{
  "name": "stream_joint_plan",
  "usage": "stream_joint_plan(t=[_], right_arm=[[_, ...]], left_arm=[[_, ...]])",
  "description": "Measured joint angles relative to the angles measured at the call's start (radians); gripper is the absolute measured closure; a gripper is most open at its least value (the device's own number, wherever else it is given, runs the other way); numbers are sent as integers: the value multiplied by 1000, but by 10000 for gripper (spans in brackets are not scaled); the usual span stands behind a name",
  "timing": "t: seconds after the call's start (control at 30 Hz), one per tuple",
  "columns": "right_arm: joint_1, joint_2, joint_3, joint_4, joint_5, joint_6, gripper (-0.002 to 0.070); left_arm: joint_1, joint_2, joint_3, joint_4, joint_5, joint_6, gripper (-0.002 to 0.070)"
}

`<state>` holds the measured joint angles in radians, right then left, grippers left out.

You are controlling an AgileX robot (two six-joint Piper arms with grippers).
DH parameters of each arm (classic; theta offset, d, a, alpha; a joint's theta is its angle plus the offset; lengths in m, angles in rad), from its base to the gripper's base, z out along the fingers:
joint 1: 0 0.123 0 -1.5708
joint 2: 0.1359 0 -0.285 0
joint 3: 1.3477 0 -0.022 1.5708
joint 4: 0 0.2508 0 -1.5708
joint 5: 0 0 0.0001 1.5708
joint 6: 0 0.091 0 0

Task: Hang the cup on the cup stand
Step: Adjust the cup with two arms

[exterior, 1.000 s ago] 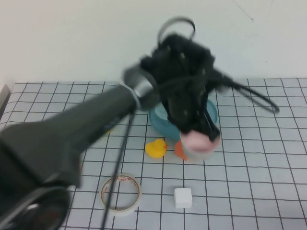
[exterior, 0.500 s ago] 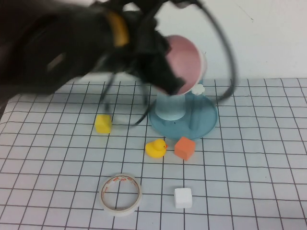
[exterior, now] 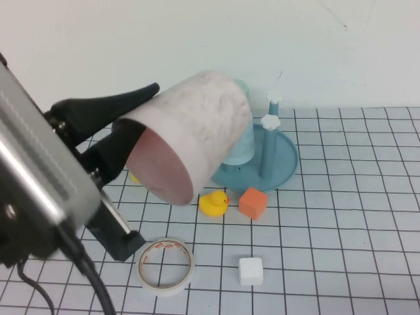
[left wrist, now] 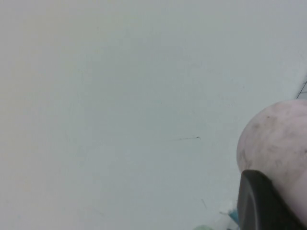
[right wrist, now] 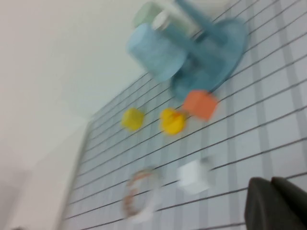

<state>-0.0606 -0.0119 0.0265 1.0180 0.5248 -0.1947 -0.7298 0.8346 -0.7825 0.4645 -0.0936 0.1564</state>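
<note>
**Cup raised close to the camera, mouth tipped forward**

The cup is pinched at its rim by the left gripper and is now held high and near, where half a second ago it was carried above the cup stand. Beyond it, past the duck, the free peg waits. The right gripper is seen over the table; its jaws appear pressed together.
</note>
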Motion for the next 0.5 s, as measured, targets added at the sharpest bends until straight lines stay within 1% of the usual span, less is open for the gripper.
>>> stream_joint_plan(t=[0.07, 0.17, 0.37, 0.43, 0.5], right_arm=[[0, 0, 0, 69, 37, 0, 678], [0, 0, 0, 225, 85, 0, 678], [0, 0, 0, 550, 152, 6, 678], [0, 0, 0, 618, 175, 8, 678], [0, 0, 0, 648, 193, 8, 678]], left_arm=[[0, -3, 8, 7, -11, 62, 669], [0, 17, 12, 10, -35, 148, 669], [0, 108, 12, 18, -175, 324, 669], [0, 148, 12, 21, -219, 375, 669], [0, 183, 12, 23, -254, 411, 669]])
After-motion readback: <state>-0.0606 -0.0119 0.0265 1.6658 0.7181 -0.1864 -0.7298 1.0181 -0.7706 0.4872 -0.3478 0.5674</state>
